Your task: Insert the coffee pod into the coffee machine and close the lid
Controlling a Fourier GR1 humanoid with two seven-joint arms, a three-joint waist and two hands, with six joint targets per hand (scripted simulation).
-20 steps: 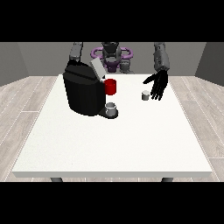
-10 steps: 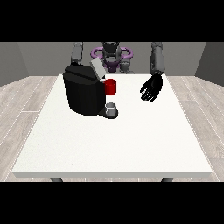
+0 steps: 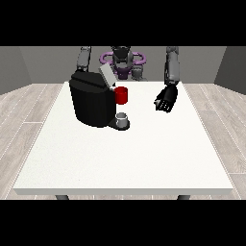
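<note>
The black coffee machine (image 3: 92, 103) stands on the table's left half with its grey lid (image 3: 106, 75) tilted open. A red part (image 3: 121, 95) sticks out at its front, and a small grey cup (image 3: 122, 118) sits on its drip tray. The hand at the view's right (image 3: 166, 100) hangs just above the table, right of the machine, with its fingers curled downward. The small grey coffee pod that stood at this spot is partly hidden by the curled fingers; a bit of it shows at their left. The arm at the view's left (image 3: 84, 57) runs down behind the machine and its hand is hidden.
The white table (image 3: 125, 158) stretches wide towards the camera in front of the machine. The robot's torso (image 3: 122, 60) stands behind the far edge. Grey wooden floor surrounds the table.
The hand at the view's right swung over the grey pod and curled its fingers round it. The pod now shows only in part. The machine and the cup have not moved.
</note>
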